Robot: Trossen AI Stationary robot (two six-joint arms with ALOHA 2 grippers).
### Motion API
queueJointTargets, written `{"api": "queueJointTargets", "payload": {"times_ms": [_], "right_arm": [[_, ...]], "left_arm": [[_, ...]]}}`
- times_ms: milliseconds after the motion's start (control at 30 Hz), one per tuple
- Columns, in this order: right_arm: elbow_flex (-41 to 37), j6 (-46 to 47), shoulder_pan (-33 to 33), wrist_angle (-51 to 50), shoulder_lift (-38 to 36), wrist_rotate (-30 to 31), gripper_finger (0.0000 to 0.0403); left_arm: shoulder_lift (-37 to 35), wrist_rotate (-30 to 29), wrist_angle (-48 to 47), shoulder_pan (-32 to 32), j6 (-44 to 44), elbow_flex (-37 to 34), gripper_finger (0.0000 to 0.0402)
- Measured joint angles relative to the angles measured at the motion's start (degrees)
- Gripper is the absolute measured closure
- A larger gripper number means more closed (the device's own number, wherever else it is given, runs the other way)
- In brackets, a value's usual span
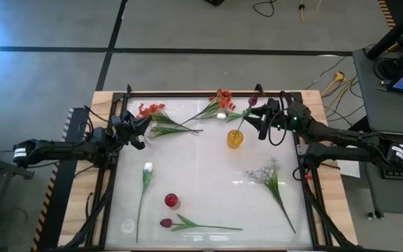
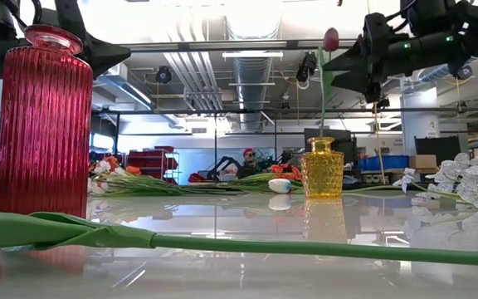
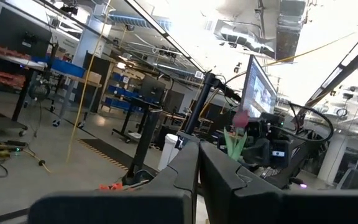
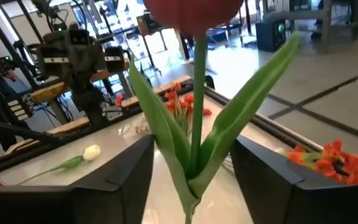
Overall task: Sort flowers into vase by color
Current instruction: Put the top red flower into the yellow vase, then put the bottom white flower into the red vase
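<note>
Looking across the glossy white table (image 1: 208, 175), we see the right gripper (image 1: 260, 120) raised above the faceted amber glass vase (image 1: 235, 138), fingers spread apart on either side of a maroon tulip (image 4: 194, 12) whose smooth green stem (image 4: 197, 106) stands in that vase. Meanwhile the left gripper (image 1: 140, 133) waits closed beside the orange-red blossoms (image 1: 150, 110). A ribbed red vase (image 2: 41, 124) stands up front.
</note>
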Motion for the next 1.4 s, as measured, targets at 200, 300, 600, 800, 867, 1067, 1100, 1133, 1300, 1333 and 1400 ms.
{"api": "queueJointTargets", "payload": {"times_ms": [200, 300, 600, 800, 867, 1067, 1100, 1133, 1300, 1333, 1400], "right_arm": [[0.0, 3.2, 0.0, -2.2, 0.0, 0.0, 0.0139], [0.3, 5.3, 0.0, -3.9, -0.5, 0.0, 0.0119], [10.5, 8.9, 0.0, -28.2, -0.8, 0.5, 0.0103], [14.7, 9.1, 0.0, -39.5, -0.7, 3.0, 0.011], [15.4, 9.4, 0.0, -40.6, -0.8, 3.0, 0.011], [18.3, 9.4, 0.0, -47.0, -0.8, 3.0, 0.0108], [18.7, 9.5, 0.0, -48.1, -0.8, 3.0, 0.0109], [19.0, 9.7, 0.0, -49.3, -0.8, 3.0, 0.011], [20.1, 10.8, 0.0, -55.5, -0.8, 2.9, 0.0109], [20.3, 11.2, 0.0, -56.9, -0.8, 2.8, 0.0109], [20.6, 12.0, 0.0, -59.8, -0.8, 2.8, 0.0108]], "left_arm": [[0.0, 0.0, 0.0, 0.0, -0.9, 0.0, 0.0402], [0.0, 0.1, 0.0, 0.0, -1.0, 0.0, 0.0402], [0.9, 0.6, 2.0, 0.0, -1.2, 0.0, 0.0402], [3.4, 2.8, 1.7, 0.0, -1.2, 2.2, 0.0402], [4.9, 3.6, 0.4, 0.0, -1.1, 4.2, 0.0402], [8.5, 3.6, -11.5, 0.0, -1.0, 11.6, 0.0402], [8.9, 3.6, -14.2, 0.0, -0.9, 13.1, 0.0402], [9.3, 3.6, -17.2, 0.0, -0.9, 14.6, 0.0402], [10.1, 3.2, -34.4, 0.0, -1.1, 23.6, 0.0402], [10.3, 3.1, -38.7, 0.0, -1.3, 25.9, 0.0402], [10.7, 3.0, -47.7, 0.0, -3.0, 30.7, 0.0402]]}}
